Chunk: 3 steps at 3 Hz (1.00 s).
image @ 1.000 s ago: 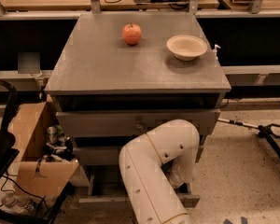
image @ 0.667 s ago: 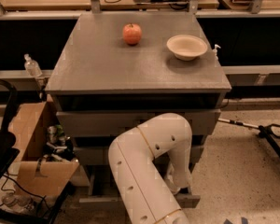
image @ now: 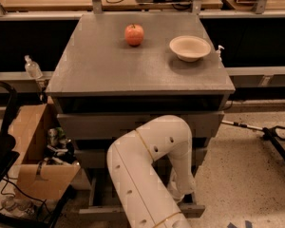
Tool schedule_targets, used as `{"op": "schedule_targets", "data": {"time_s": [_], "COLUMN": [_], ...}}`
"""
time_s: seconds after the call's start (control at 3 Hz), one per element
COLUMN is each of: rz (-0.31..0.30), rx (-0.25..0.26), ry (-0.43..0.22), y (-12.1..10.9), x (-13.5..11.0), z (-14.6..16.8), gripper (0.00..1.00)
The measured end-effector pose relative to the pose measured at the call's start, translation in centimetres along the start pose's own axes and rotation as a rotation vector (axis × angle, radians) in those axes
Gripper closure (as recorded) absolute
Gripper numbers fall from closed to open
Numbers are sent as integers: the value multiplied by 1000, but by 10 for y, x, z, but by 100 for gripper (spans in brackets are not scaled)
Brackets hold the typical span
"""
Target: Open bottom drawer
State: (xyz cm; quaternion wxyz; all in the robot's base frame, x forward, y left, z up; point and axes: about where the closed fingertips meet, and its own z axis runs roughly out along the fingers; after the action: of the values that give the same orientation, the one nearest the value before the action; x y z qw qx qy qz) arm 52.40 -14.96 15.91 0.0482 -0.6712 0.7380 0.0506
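My gripper is low in the centre-right of the frame, tucked behind my white arm and right at the front of the bottom drawer; whether it is clamped on anything I cannot tell. That drawer sits at the bottom centre, its front standing forward of the two taller grey drawers above. An apple and a bowl rest apart on the grey cabinet top in the upper half.
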Motion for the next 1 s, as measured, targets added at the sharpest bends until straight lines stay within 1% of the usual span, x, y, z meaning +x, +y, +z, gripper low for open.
{"op": "schedule_targets", "data": {"time_s": [0.33, 0.67, 1.0], "rz": [14, 65, 65], "rx": [-12, -28, -28], "ry": [15, 28, 28], "y": [-2, 14, 15], "x": [2, 12, 12], "z": [10, 13, 13], "gripper": [100, 100, 100]}}
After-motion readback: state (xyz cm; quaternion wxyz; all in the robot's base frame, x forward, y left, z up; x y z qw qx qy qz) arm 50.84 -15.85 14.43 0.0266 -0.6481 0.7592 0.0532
